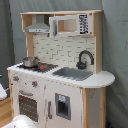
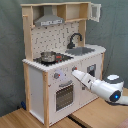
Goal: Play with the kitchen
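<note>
So the kitchen (image 1: 60, 70) stands on a wooden floor (image 2: 95, 115) in front of a grey-green curtain backdrop (image 2: 115, 25), and in both exterior views it fills most of the frame. It's white panels with light-wood posts and a rounded countertop end, so no sharp corner there. In the second exterior view the arm (image 2: 107, 89), smooth glossy white, reaches in from the second exterior view's right, with the gripper (image 2: 76, 74) held out in front of the front panel, clear of it, just above the windowed oven door (image 2: 64, 95). Can't tell if it's spread or closed. There's open floor in front of the cabinet. Up top: a small shiny metal pot (image 1: 30, 62) on the stovetop, the curved black faucet (image 1: 85, 57) beside the grey sink (image 1: 72, 73), a grey hood (image 1: 39, 26) overhead.
</note>
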`<state>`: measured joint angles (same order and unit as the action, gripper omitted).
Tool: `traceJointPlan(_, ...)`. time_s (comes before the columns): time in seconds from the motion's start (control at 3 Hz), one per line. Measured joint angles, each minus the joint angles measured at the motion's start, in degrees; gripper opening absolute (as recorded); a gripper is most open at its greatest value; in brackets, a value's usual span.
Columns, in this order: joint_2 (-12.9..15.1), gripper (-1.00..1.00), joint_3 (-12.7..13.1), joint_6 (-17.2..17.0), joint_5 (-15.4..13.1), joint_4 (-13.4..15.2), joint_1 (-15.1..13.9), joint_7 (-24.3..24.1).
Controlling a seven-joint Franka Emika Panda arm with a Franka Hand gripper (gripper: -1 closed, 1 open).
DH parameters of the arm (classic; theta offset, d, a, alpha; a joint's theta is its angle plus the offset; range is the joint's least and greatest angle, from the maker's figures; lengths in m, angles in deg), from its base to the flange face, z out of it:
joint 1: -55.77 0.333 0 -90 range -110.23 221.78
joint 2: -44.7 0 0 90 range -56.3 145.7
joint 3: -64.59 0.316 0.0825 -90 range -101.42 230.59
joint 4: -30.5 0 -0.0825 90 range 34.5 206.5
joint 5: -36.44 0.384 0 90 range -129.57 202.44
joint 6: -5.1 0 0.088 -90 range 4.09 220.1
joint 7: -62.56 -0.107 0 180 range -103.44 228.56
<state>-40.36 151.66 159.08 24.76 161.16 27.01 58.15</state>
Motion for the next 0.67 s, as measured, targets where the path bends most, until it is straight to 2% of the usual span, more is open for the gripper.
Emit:
traceJointPlan(0.33,-0.01,1.00,2.49,-0.65,-0.92,-3.56,-3.20,2.89)
traceJointPlan(0.67,-0.02,1.00,3.87,-0.14,-0.91,-7.42,-7.70,2.67)
